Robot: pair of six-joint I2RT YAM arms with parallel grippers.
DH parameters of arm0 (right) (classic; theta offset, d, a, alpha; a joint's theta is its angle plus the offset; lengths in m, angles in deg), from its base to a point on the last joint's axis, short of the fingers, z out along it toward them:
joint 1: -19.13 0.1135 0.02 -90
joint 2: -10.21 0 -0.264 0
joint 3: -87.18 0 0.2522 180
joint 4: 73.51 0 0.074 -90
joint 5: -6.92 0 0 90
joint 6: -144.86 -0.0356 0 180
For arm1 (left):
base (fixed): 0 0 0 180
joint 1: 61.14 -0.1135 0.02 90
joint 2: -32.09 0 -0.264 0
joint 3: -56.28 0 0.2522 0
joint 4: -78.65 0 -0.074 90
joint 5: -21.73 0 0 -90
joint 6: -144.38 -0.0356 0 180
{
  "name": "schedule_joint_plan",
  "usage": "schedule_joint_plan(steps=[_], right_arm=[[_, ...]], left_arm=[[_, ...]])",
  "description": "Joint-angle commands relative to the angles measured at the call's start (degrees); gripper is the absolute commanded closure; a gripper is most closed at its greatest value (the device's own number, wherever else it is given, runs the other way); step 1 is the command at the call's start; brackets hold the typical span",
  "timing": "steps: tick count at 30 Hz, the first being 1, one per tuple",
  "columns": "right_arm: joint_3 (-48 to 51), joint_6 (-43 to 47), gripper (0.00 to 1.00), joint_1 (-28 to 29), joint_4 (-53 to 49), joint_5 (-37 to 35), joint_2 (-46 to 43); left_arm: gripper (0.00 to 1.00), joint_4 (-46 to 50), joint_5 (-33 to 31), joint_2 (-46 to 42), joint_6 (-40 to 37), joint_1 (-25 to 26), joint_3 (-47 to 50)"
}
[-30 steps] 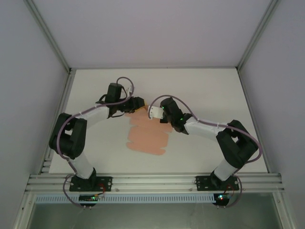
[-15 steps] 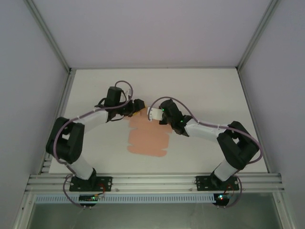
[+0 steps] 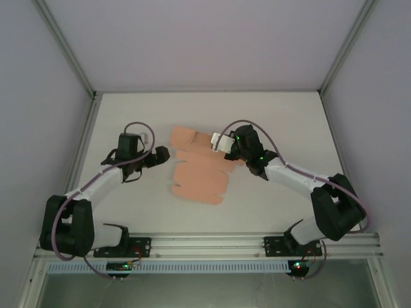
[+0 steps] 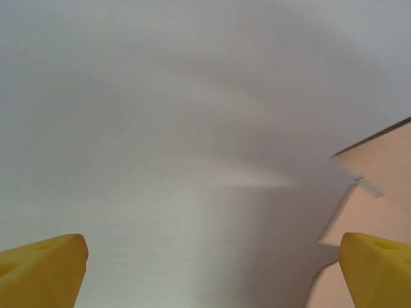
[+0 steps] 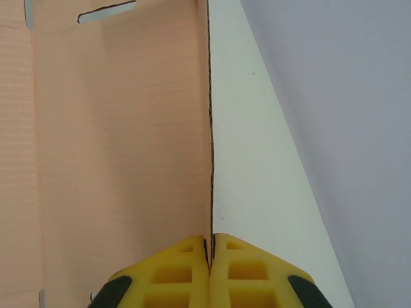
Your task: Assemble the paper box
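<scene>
**Left gripper (image 3: 164,154) lets go of the box (image 3: 199,176); right gripper (image 3: 216,141) keeps its pinch**

Since a second ago the left arm has swung out to the left and drawn back toward its base. Its gripper was then at the far left corner of the box. It now sits over bare table (image 3: 282,115) just left of the sheet, apart from it. Its jaws have gone from nearly closed to wide apart. In the left wrist view the two yellow fingertips (image 4: 45,269) stand at the lower corners with white table (image 4: 160,128) between them. The pink, notched edge of the box (image 4: 385,160) shows at the right.

The right arm has shifted a little to the right and farther out, and the box has moved with it. The far left flap (image 3: 183,136), covered by the left gripper before, now lies in plain sight.

The box is still an unfolded die-cut sheet of salmon-pink card. It lies near the middle of the table, between the two grippers. The right gripper is at its far right corner.

In the right wrist view the yellow fingers (image 5: 186,273) are pressed together with the card's edge clamped between them. That edge runs straight up from the pinch, with card (image 5: 115,128) to its left and white table (image 5: 250,167) to its right. A narrow slot (image 5: 106,13) is cut near the top of the card. Whether the pinched part is lifted off the table, I cannot tell.
</scene>
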State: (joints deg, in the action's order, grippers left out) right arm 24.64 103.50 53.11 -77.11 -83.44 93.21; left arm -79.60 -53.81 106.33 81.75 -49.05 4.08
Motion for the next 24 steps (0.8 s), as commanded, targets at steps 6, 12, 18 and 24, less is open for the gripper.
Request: schedule_joint_plan(steps=[6, 12, 18, 24], right_arm=[[-0.37, -3.98, 1.00, -0.44, -0.01, 3.54, -0.82], [-0.42, -4.74, 1.00, -0.52, 0.10, 4.00, -0.74], [-0.19, -5.06, 1.00, -0.32, 0.57, 3.36, -0.71], [-0.33, -5.84, 1.00, -0.11, 1.06, 4.11, -0.34]], left_arm=[[0.00, -5.58, -2.56, 6.79, -2.92, 0.12, 0.70], [0.00, -13.26, 3.31, 7.68, -3.03, 0.98, 1.87], [0.00, -14.47, 5.57, 6.87, -6.44, 3.72, 0.85], [0.00, -20.28, 11.15, 8.13, -5.49, 6.11, 2.43]])
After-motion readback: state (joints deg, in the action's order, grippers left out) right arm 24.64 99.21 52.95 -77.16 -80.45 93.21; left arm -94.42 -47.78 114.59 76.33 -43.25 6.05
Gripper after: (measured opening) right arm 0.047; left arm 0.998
